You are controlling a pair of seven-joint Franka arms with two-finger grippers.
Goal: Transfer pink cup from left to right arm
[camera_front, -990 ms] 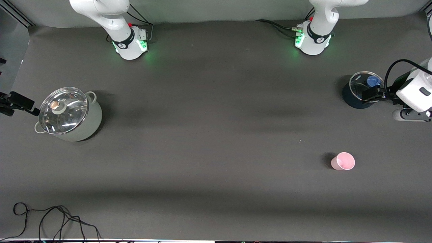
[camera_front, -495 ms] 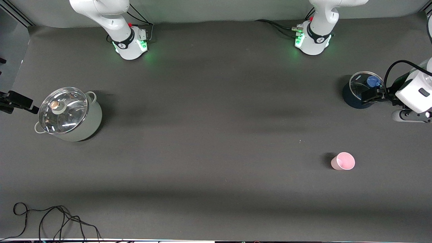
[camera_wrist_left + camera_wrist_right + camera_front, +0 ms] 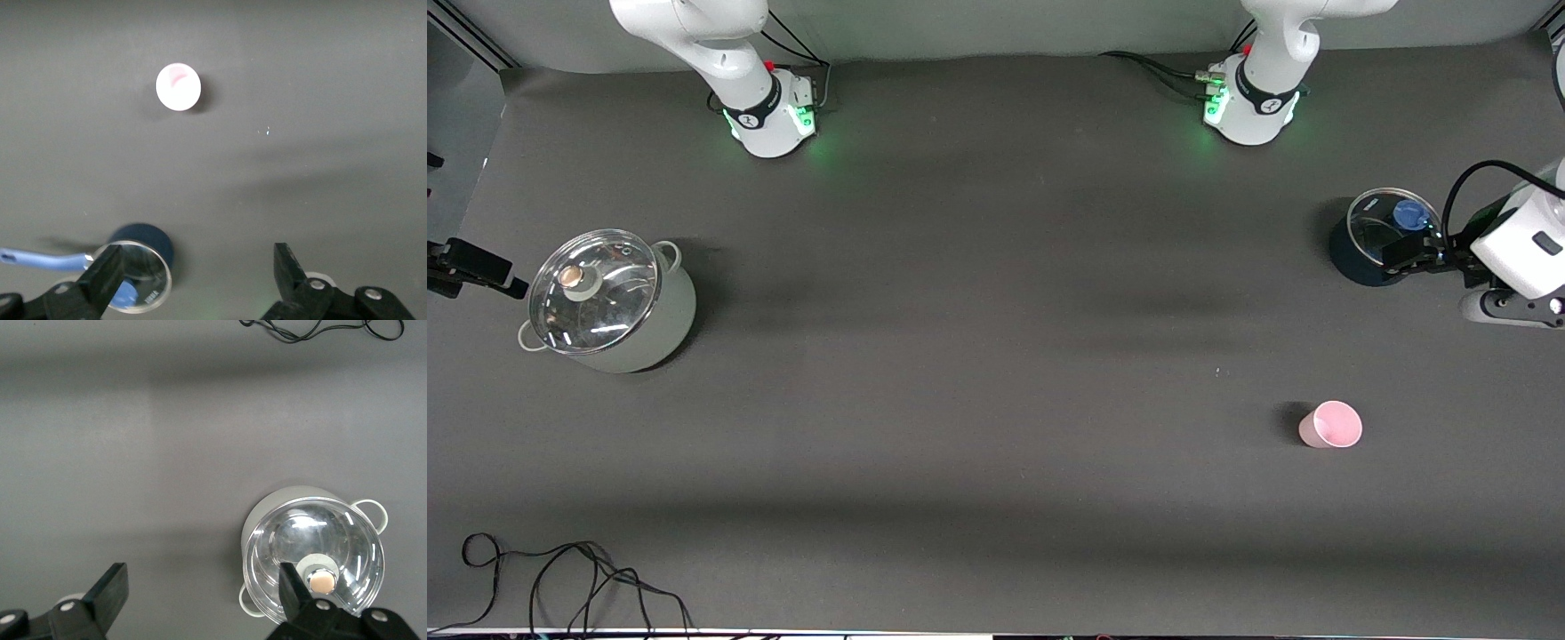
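Observation:
The pink cup [image 3: 1331, 424] stands upright on the dark table, toward the left arm's end and nearer the front camera than the dark blue pot. It also shows in the left wrist view [image 3: 178, 87], seen from above. My left gripper [image 3: 1409, 253] is open and empty, up over the rim of the dark blue pot, well apart from the cup. Its jaws stand wide in the left wrist view [image 3: 197, 257]. My right gripper [image 3: 471, 267] is open and empty, over the table beside the pale pot at the right arm's end; its own view shows the gap [image 3: 202, 572].
A dark blue pot [image 3: 1378, 240] with a glass lid and a blue handle [image 3: 40, 259] stands at the left arm's end. A pale green pot [image 3: 609, 307] with a glass lid [image 3: 313, 557] stands at the right arm's end. Black cable [image 3: 569, 578] lies near the front edge.
The left gripper and wrist have drifted slightly toward the front camera over the blue pot's rim. The right gripper has barely shifted. The cup has not moved.

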